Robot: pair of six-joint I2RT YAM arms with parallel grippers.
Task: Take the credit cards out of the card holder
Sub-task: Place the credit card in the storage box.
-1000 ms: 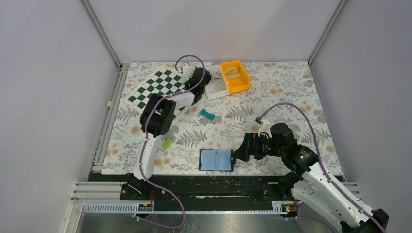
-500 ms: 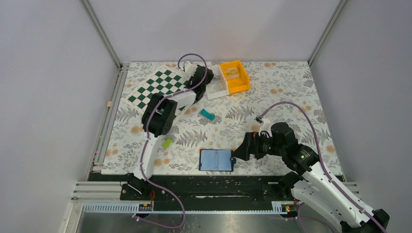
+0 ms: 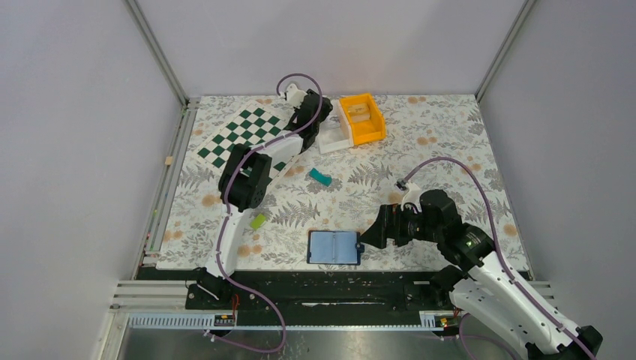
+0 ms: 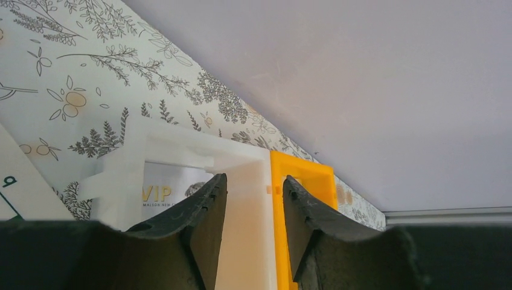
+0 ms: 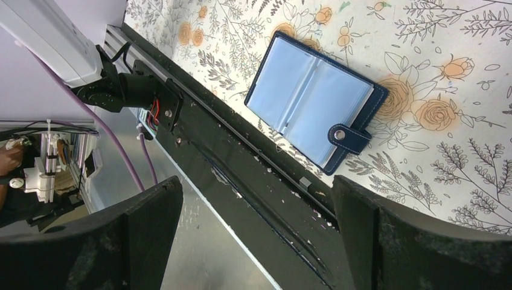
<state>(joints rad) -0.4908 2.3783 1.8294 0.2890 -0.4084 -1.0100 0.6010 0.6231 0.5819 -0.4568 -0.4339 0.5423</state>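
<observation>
— Hunting for the card holder (image 3: 334, 247) from above: found lying open and flat at the near edge of the table (image 3: 450, 142), right against the black rail (image 3: 300, 283).

— Clearer through the right wrist: two pale blue inner panels side by side, navy border, snap tab (image 5: 349, 138) sticking out from one short side. Impossible to tell about cards behind those panels.

— And the right gripper (image 3: 366, 241)?

— Spread wide, gripping nothing, hanging just beside the tab end of the holder without touching it.

— Any credit card (image 4: 169, 181) out? Nothing readable from overhead.

— Shown only by the left wrist: whitish, gold "VIP" lettering, lying inside the white bin (image 4: 193, 148) at the far side of the table.

— And the left gripper (image 4: 254, 181)?

— Parted by a narrow gap, nothing visible between the fingers, poised over the left side of the white bin.

— Round about, from above only: chessboard mat (image 3: 244, 135) left of the bins, partly covered by the left arm (image 3: 244, 184). Teal block (image 3: 320, 177) and green block (image 3: 258, 221) on the floral cloth between bins and holder, both well apart from the holder. Something pale inside the orange bin, too small to name.
</observation>
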